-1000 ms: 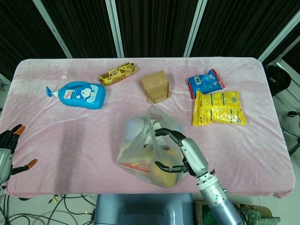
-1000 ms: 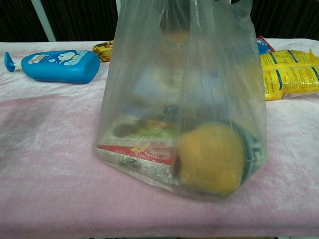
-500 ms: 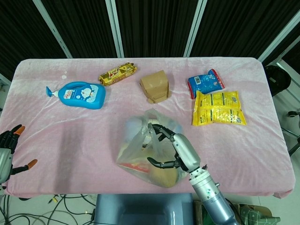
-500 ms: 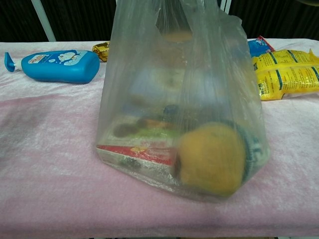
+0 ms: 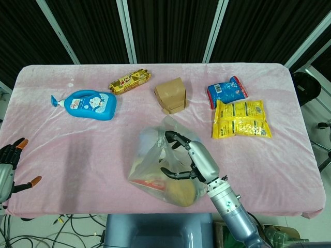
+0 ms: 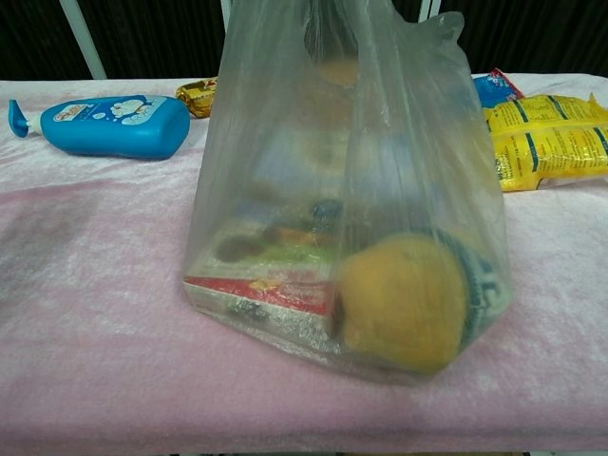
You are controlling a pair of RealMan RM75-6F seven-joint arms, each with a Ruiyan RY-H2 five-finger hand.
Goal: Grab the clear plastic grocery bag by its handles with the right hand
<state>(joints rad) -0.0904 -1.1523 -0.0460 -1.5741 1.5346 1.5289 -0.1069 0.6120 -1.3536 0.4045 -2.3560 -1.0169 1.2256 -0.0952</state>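
The clear plastic grocery bag (image 5: 150, 165) stands near the table's front edge, holding a yellow round item, a red-edged box and other goods. It fills the chest view as the bag (image 6: 342, 209), its top cut off by the frame. The bunched handles (image 5: 164, 147) rise at the bag's top. My right hand (image 5: 190, 159) is over the right side of the bag, fingers curved above the handles and thumb below them, still apart. My left hand (image 5: 9, 168) hangs off the table's front left corner, fingers spread and holding nothing.
On the pink cloth lie a blue bottle (image 5: 88, 104), a biscuit pack (image 5: 129, 81), a brown paper box (image 5: 171, 95), a blue snack pack (image 5: 226, 91) and a yellow pack (image 5: 241, 119). The bottle (image 6: 104, 123) and yellow pack (image 6: 551, 142) flank the bag in the chest view.
My right hand has slid left and up over the bag, its fingers now curving around the handles. The bag's top has shifted a little. The left hand has stayed put.
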